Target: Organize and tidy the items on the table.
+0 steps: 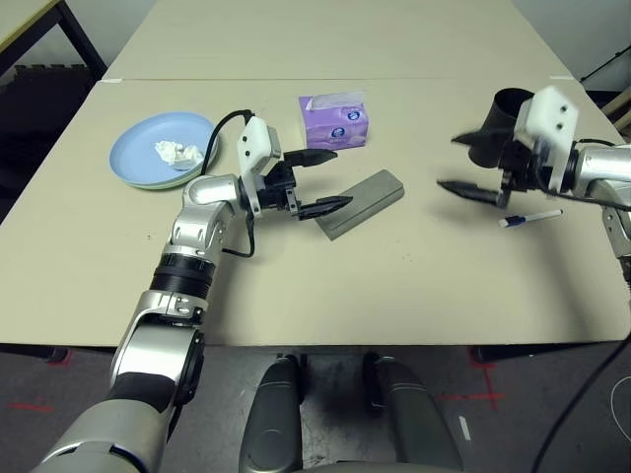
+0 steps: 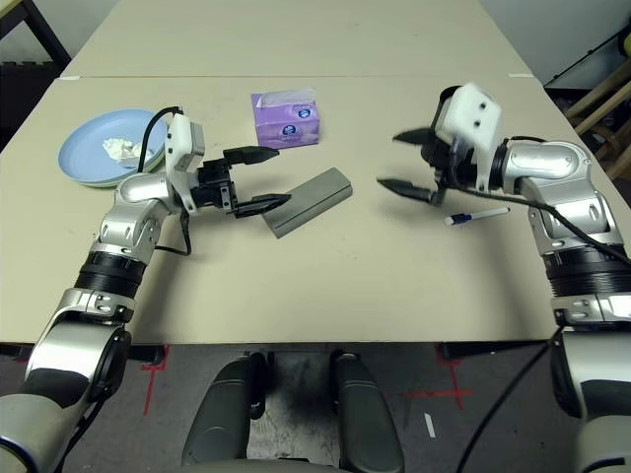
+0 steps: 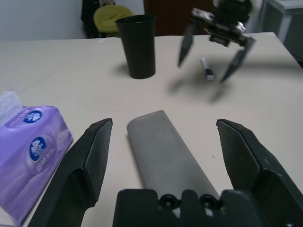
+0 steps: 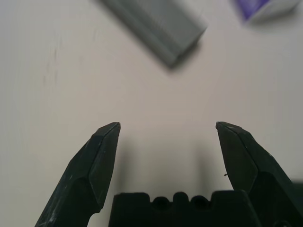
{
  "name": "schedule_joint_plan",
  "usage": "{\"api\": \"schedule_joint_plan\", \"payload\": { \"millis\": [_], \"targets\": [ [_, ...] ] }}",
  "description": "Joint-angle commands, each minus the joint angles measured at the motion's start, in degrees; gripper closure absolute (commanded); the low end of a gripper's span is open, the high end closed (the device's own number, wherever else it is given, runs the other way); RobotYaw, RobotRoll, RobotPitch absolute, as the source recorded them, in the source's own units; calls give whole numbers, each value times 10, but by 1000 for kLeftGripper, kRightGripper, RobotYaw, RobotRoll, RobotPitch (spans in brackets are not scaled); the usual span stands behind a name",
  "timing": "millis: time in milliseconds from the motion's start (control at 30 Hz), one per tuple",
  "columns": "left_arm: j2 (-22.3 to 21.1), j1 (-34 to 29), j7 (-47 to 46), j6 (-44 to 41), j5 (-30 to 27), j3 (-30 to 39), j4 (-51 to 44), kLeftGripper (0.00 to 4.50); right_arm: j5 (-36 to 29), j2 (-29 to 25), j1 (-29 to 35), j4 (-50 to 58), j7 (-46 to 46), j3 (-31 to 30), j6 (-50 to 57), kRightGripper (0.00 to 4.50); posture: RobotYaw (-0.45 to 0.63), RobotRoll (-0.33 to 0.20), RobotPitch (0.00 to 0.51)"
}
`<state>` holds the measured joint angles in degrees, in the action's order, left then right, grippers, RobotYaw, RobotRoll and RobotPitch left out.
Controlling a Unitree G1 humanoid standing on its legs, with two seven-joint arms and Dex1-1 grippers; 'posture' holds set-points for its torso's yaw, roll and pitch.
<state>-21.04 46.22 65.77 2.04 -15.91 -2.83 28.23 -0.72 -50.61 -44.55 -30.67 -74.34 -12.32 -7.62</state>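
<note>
Left gripper (image 1: 323,181) released, fingers spread either side of the near left end of the grey glasses case (image 1: 362,203), mid-table. Right gripper (image 2: 412,162) released, hovering over bare table (image 1: 296,286). Black cup (image 3: 137,45) far right; white stick (image 2: 477,214) just right of right gripper. Stacked plates (image 1: 138,148) with tissue (image 1: 177,153) far left.

The beige table (image 1: 394,296) bears plates (image 1: 138,158), tissue box (image 1: 335,120), glasses case (image 1: 363,203), cup (image 1: 498,123), pen (image 1: 529,218).

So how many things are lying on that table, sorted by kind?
Plates, light blue stacked on pale green: 2
Crumpled white tissue: 1
Purple tissue box: 1
Grey oblong case: 1
Black cup: 1
White stick with blue tip: 1
Total: 7
</note>
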Motion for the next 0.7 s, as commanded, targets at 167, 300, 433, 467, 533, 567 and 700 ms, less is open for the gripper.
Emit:
{"api": "schedule_joint_plan", "payload": {
  "millis": [167,300,433,467,533,567,700],
  "targets": [
    [0,10,-19,-11,11,-4,4,0,124,-14,-75,-135,-34,-72,-135,45,122,0,201],
    [-8,-4,7,-1,9,-12,-6,0,187,-25,-124,-201,-36,-103,-201,45,120,0,204],
    [-14,-18,42,4,1,-17,-12,0,244,-29,-167,-254,-16,-131,-253,45,111,0,209],
    [-14,-19,45,4,1,-17,-13,0,251,-28,-173,-262,-15,-134,-260,45,111,0,209],
    [-13,-19,50,5,2,-17,-13,0,263,-24,-181,-274,-16,-139,-273,45,112,0,211],
    [-12,-19,51,5,3,-16,-13,0,267,-23,-184,-279,-16,-141,-277,45,112,0,211],
    [-11,-19,51,9,8,-18,-13,0,275,-13,-188,-289,-15,-142,-287,45,117,0,214]
  ]
}}
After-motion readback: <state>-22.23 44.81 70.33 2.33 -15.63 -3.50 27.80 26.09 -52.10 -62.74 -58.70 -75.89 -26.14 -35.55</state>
